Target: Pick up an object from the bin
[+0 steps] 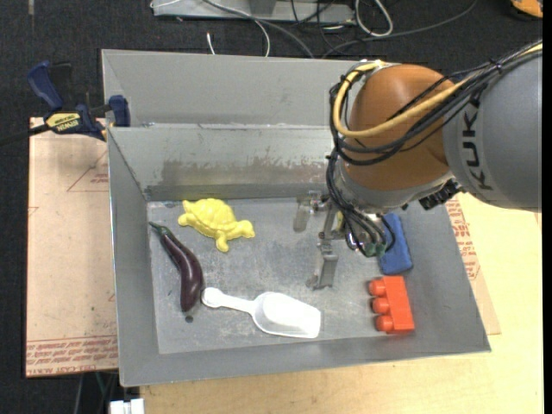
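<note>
The gripper (pixel 315 241) hangs over the bare middle of the grey bin (pixel 129 231), fingers spread wide and empty. Nearest are a blue block (pixel 398 247) beside it and a white scoop (pixel 276 315) in front. A yellow toy turtle (pixel 216 221) lies well apart.

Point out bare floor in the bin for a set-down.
Freest: the middle, between yellow turtle, white scoop and gripper. A smaller patch lies between scoop and orange brick. Crowded: right side, blue block and brick close by the gripper.
</note>
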`<control>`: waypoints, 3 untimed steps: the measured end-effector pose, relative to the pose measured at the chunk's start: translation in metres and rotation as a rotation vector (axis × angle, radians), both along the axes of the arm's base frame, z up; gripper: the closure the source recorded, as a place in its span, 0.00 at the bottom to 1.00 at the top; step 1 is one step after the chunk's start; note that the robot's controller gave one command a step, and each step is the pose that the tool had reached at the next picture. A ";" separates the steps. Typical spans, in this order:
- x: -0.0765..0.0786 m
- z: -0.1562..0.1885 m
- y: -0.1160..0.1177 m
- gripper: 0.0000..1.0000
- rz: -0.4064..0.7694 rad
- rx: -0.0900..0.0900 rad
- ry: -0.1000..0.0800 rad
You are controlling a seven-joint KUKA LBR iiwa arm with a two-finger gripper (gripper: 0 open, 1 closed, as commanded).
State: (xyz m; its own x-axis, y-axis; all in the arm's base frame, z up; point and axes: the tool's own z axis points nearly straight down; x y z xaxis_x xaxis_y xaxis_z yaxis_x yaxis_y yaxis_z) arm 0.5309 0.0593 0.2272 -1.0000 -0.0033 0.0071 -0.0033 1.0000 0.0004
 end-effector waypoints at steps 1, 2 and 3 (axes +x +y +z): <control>0.002 0.004 0.000 0.00 -0.002 0.001 -0.008; -0.023 -0.089 0.025 0.00 -0.013 0.002 -0.011; -0.041 -0.094 0.045 0.00 -0.044 0.002 -0.013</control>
State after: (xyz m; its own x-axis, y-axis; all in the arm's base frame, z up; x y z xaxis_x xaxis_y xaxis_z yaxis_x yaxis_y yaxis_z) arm 0.4897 0.1047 0.1337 -0.9992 0.0407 -0.0061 0.0406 0.9992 0.0024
